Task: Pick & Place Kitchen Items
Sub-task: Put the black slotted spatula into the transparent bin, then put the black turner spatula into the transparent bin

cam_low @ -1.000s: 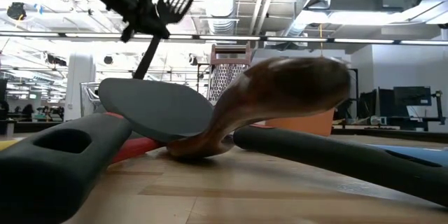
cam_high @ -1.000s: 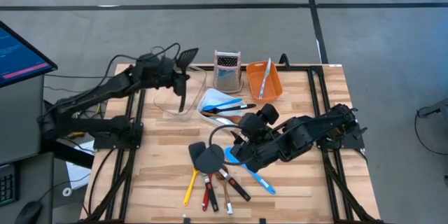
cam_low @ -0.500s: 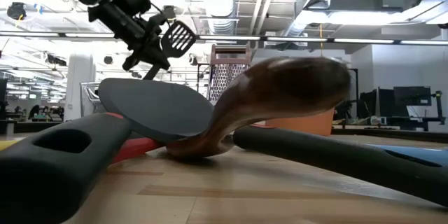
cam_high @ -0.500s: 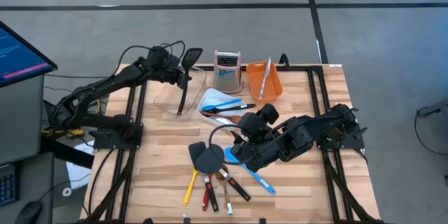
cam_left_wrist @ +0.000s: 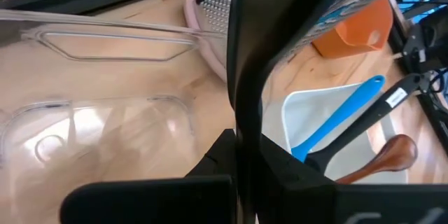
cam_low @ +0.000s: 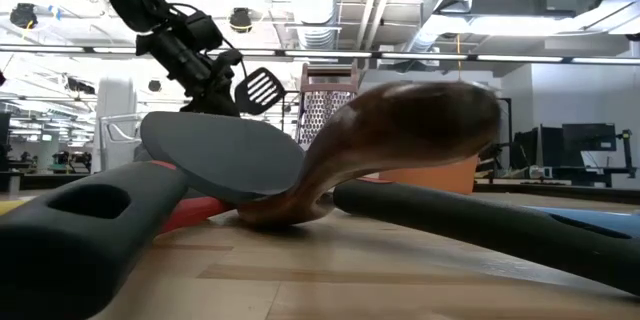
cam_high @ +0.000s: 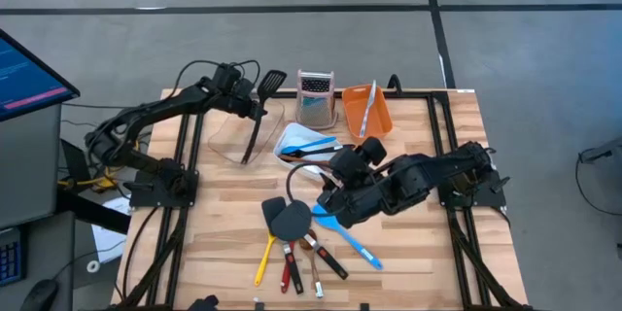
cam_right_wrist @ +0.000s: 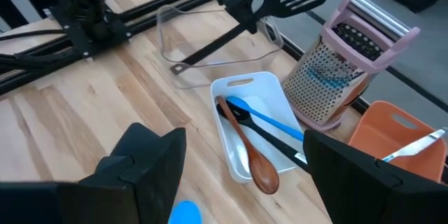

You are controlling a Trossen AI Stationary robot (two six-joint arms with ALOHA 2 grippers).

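Black turner [cam_high: 258, 112], clenched in left gripper [cam_high: 243, 105], has dropped toward clear tub [cam_high: 233, 141]; right gripper [cam_high: 326, 194] gapes empty.

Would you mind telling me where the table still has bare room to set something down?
Bare wood lies right of the orange tub, and along the left edge below the clear tub. It is crowded mid-table: the white tub, the utensil pile and the open right gripper.

Wooden table [cam_high: 224, 214]: utensils [cam_high: 296, 243], grater [cam_high: 315, 97], clear [cam_high: 233, 136], white [cam_high: 301, 141], orange tubs [cam_high: 367, 109].
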